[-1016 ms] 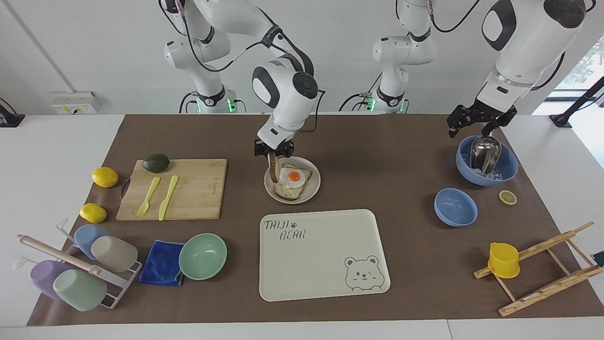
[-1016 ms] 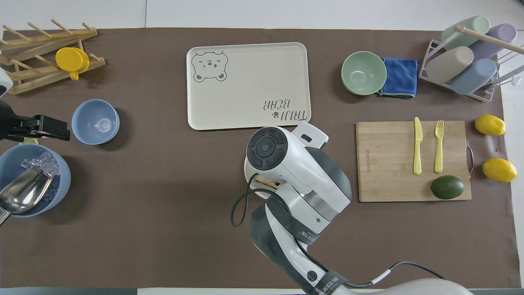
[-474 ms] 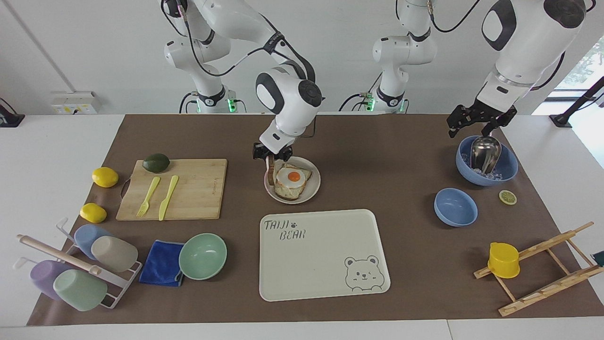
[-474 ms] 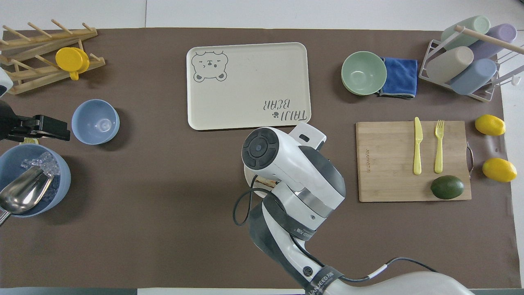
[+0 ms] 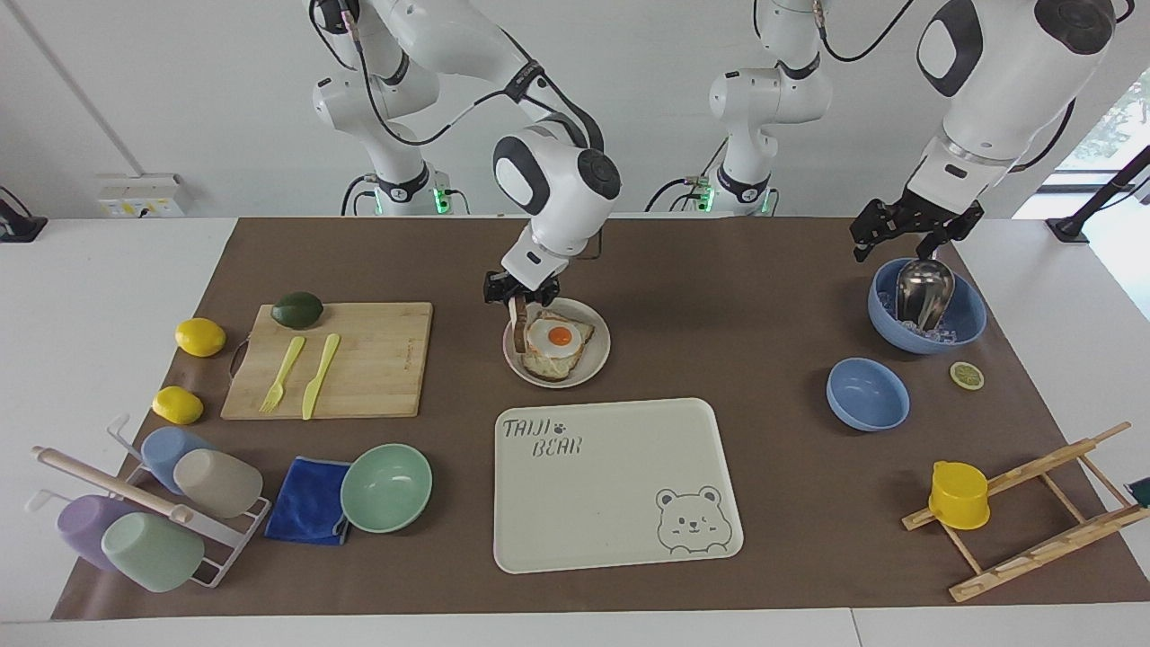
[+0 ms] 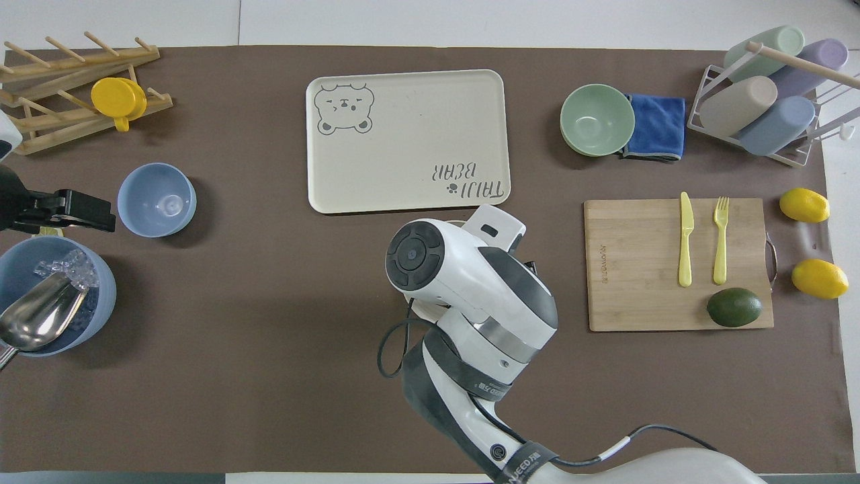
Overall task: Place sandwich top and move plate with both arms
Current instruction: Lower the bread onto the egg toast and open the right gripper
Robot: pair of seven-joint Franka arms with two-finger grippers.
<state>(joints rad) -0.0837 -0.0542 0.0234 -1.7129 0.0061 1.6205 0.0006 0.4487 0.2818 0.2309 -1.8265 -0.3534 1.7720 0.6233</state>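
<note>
The plate (image 5: 599,358) sits mid-table and carries a toast slice with a fried egg (image 5: 559,338). My right gripper (image 5: 520,296) hangs over the plate's edge toward the right arm's end, shut on the sandwich top (image 5: 518,331). That slice stands on edge beside the egg toast, its lower edge down at the plate. In the overhead view the right arm (image 6: 463,275) covers the plate and the slice. My left gripper (image 5: 909,235) waits open with nothing in it, over a blue bowl of ice (image 5: 963,328) that holds a metal scoop (image 5: 924,289).
A bear-print tray (image 5: 620,485) lies just farther from the robots than the plate. A cutting board (image 5: 368,359) with fork, knife and avocado is toward the right arm's end, along with two lemons, a green bowl (image 5: 386,487), a blue cloth and a cup rack. A small blue bowl (image 5: 867,394) and a wooden rack with a yellow cup (image 5: 958,494) are toward the left arm's end.
The right arm's wrist has swung a little over the plate, and the held slice has barely shifted at the plate's edge. The left arm has not moved.
</note>
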